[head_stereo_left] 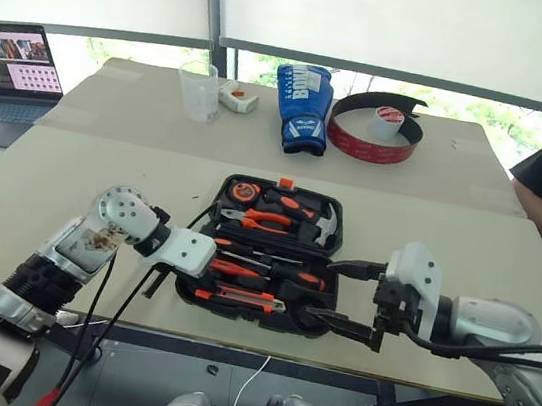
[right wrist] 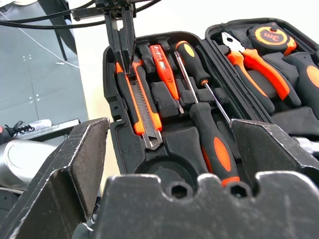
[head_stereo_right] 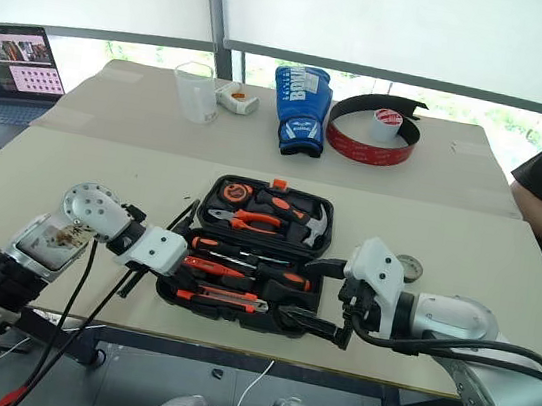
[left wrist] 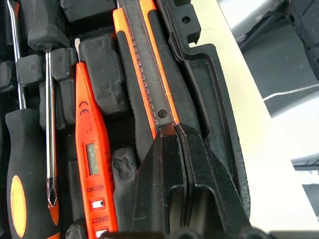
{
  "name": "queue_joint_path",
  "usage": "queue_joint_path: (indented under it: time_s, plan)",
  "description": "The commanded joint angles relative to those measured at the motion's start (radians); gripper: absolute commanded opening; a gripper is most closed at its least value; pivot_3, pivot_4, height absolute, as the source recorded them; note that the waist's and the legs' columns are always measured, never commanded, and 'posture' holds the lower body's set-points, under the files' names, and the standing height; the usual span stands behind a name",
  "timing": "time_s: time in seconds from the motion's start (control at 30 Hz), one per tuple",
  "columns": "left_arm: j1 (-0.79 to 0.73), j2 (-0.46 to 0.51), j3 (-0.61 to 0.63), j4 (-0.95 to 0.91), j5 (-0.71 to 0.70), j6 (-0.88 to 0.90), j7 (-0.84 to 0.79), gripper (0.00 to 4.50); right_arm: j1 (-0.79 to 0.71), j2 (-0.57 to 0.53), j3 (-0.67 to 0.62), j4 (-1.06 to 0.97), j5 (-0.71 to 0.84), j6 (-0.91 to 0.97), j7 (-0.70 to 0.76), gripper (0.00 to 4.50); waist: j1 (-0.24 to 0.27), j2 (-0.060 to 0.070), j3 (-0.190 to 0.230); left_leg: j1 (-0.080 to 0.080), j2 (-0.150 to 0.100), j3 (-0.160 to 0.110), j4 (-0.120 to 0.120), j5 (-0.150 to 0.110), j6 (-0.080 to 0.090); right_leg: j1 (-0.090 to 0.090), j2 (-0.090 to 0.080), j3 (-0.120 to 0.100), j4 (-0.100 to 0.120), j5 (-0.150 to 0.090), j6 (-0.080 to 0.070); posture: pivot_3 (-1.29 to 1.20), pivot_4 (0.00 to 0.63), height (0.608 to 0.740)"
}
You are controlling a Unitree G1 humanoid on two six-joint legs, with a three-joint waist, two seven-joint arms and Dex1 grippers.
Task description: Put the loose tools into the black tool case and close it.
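A laptop [head_stereo_left: 13, 66] is seen at the far left edge, and a clear cup [head_stereo_left: 198, 90] stands on the far bench [head_stereo_left: 74, 165]. The left tool [right wrist: 122, 47] is lowered at the near left corner of the black tool case [head_stereo_left: 335, 212], its fingers pressed together with their tips at the end of the utility knife [left wrist: 147, 69]; whether the knife is pinched between them cannot be told. The case lies open near the bench's front edge, with the knife in the nearest recess, then the tester screwdriver [left wrist: 89, 149] and the two orange-and-black screwdrivers [right wrist: 212, 134]. A blue boxing glove [head_stereo_left: 301, 104] lies beyond the case. The right tool [head_stereo_left: 352, 297] is held spread wide at the case's near right corner, empty. A small grey tape roll [head_stereo_right: 407, 268] lies on the bench just right of the case.
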Motion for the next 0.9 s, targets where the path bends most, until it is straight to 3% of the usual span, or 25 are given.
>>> queue_joint_path:
  time_s: [0.03, 0.1, 0.2, 0.3, 0.43, 0.63, 0.87, 0.9]
  plan:
    - [-0.028, -0.008, 0.070, -0.047, -0.124, 0.235, -0.012, 0.30, 0.022, -0.027, -0.076, -0.031, 0.030, 0.018, -0.004, 4.50, 0.001, 0.000, 0.000, -0.001, 0.000, 0.000, 0.000, 0.000, 0.000, -0.001, 0.000, 0.000, 0.000, 0.000, 0.000, 0.00, 0.150, 0.727]
    - [-0.051, 0.000, 0.150, -0.081, -0.242, 0.358, -0.022, 0.73, 0.055, -0.044, -0.130, -0.027, 0.054, 0.037, 0.001, 4.50, 0.000, -0.002, 0.001, -0.003, 0.000, 0.000, 0.000, 0.000, 0.000, -0.002, 0.000, 0.000, 0.000, 0.000, 0.001, 0.00, 0.150, 0.727]
    - [-0.068, -0.001, 0.256, -0.119, -0.355, 0.488, 0.034, 1.76, 0.110, -0.083, -0.212, 0.000, 0.056, 0.046, 0.021, 4.50, -0.002, -0.003, 0.002, -0.006, 0.000, -0.001, 0.002, 0.001, 0.000, -0.004, 0.001, -0.001, 0.000, -0.001, 0.002, 0.00, 0.150, 0.727]
    - [-0.074, -0.022, 0.358, -0.156, -0.441, 0.585, 0.127, 2.92, 0.148, -0.120, -0.279, 0.085, 0.020, 0.033, 0.040, 4.50, -0.005, -0.003, 0.002, -0.004, 0.000, -0.001, 0.002, 0.000, 0.000, -0.002, 0.000, 0.000, -0.001, -0.002, 0.004, 0.00, 0.150, 0.727]
    - [-0.046, -0.045, 0.407, -0.227, -0.499, 0.648, 0.215, 4.44, 0.140, -0.150, -0.272, 0.217, -0.047, -0.008, 0.057, 4.50, -0.010, -0.004, 0.003, -0.002, -0.001, 0.000, 0.002, 0.000, 0.000, 0.000, 0.000, 0.001, -0.001, -0.003, 0.005, 0.00, 0.150, 0.727]
    - [0.035, -0.070, 0.404, -0.355, -0.546, 0.656, 0.277, 4.48, -0.092, -0.115, -0.025, 0.596, -0.303, -0.134, 0.014, 4.50, -0.027, -0.005, 0.003, 0.000, -0.001, 0.001, 0.000, 0.001, -0.002, 0.000, 0.000, 0.003, 0.001, -0.003, 0.005, 0.00, 0.150, 0.727]
    - [0.090, -0.056, 0.398, -0.404, -0.536, 0.629, 0.317, 4.48, -0.259, -0.048, 0.084, 0.839, -0.422, -0.214, 0.032, 4.50, -0.025, -0.004, 0.005, 0.000, 0.000, 0.000, -0.001, 0.004, -0.006, -0.002, 0.001, 0.002, 0.002, -0.004, 0.002, 0.00, 0.150, 0.727]
    - [0.098, -0.054, 0.397, -0.406, -0.531, 0.621, 0.321, 4.50, -0.268, -0.040, 0.093, 0.856, -0.430, -0.221, 0.041, 4.25, -0.025, -0.004, 0.005, 0.000, 0.000, 0.001, -0.001, 0.004, -0.006, -0.002, 0.001, 0.002, 0.002, -0.004, 0.002, 0.00, 0.150, 0.727]
